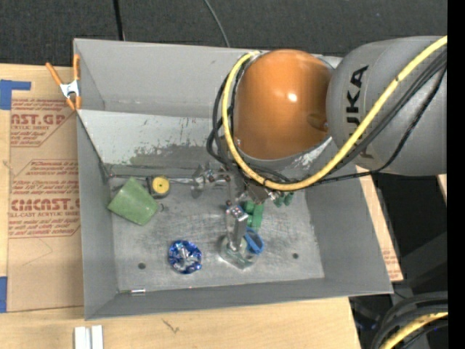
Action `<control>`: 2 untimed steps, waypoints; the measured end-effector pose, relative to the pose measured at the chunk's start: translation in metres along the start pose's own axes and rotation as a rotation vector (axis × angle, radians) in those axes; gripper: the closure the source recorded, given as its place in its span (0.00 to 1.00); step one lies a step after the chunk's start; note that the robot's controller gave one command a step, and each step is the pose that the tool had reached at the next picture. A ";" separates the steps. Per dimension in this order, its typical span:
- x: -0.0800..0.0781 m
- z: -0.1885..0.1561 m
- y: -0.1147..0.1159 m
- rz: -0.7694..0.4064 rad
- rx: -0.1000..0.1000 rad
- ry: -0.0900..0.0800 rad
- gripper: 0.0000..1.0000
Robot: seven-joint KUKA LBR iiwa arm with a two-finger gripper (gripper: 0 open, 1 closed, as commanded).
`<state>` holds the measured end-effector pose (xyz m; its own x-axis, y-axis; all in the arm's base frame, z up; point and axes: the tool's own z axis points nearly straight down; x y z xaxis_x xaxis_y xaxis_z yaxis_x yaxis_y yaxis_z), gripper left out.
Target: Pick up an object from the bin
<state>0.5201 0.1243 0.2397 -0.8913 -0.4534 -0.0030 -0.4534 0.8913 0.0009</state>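
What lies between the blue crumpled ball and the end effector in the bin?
Nothing. In the camera view, the grey bin floor between the blue crumpled ball and the end effector is bare.

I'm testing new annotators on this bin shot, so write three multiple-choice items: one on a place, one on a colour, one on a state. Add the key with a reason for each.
1. On the bin floor, the green block lies:
A. at the right edge
B. in the middle
C. at the left, beside the yellow disc

2. The ball is mostly:
A. red
B. blue
C. orange

3. The green block is:
A. lying free, apart from the end effector
B. resting on the ball
C. cut in two

Key:
1 C, since the block sits at the floor's left with the disc just to its upper right.
2 B, since the ball shows blue with pale flecks.
3 A, since the block is whole and bare floor separates it from both the end effector and the ball.
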 end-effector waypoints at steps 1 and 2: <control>0.034 0.158 -0.013 0.126 -0.001 0.010 0.00; 0.016 0.166 0.029 -0.125 0.005 -0.010 0.00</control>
<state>0.4930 0.1429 0.0733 -0.8278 -0.5608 -0.0131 -0.5608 0.8279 -0.0056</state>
